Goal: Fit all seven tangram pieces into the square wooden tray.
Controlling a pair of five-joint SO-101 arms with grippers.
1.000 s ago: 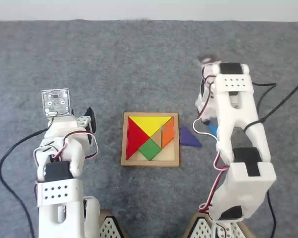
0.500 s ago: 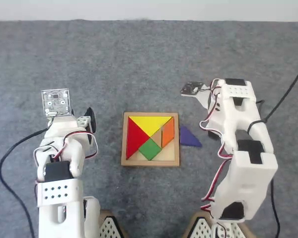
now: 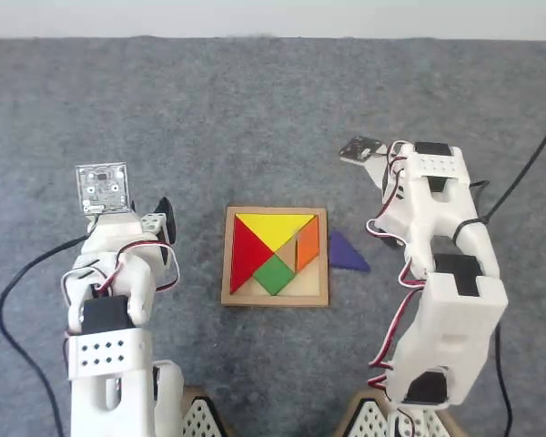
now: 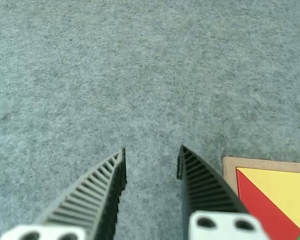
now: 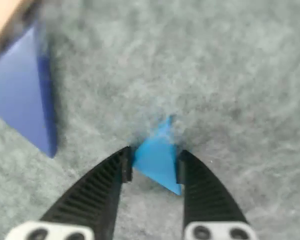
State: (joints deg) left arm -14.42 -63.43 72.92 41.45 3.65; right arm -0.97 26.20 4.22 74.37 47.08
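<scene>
The square wooden tray (image 3: pixel 229 297) lies mid-table and holds a yellow triangle (image 3: pixel 275 228), a red triangle (image 3: pixel 247 253), a green square (image 3: pixel 274 271) and an orange piece (image 3: pixel 308 246). A dark blue triangle (image 3: pixel 348 252) lies on the carpet just right of the tray, and appears again as the dark blue triangle (image 5: pixel 20 95). My right gripper (image 5: pixel 153 152) is down at the carpet, shut on a small light blue triangle (image 5: pixel 157 157) with a finger against each side. My left gripper (image 4: pixel 151 152) is open over bare carpet left of the tray corner (image 4: pixel 230 162).
Grey carpet covers the whole table. The right arm (image 3: pixel 432 218) stands right of the tray and the left arm (image 3: pixel 118 264) left of it. Open carpet stretches behind the tray and in front of it.
The right arm has lowered and leaned toward the tray over the light blue triangle, which now sits between its fingers and is covered from above. The left arm has not moved.
</scene>
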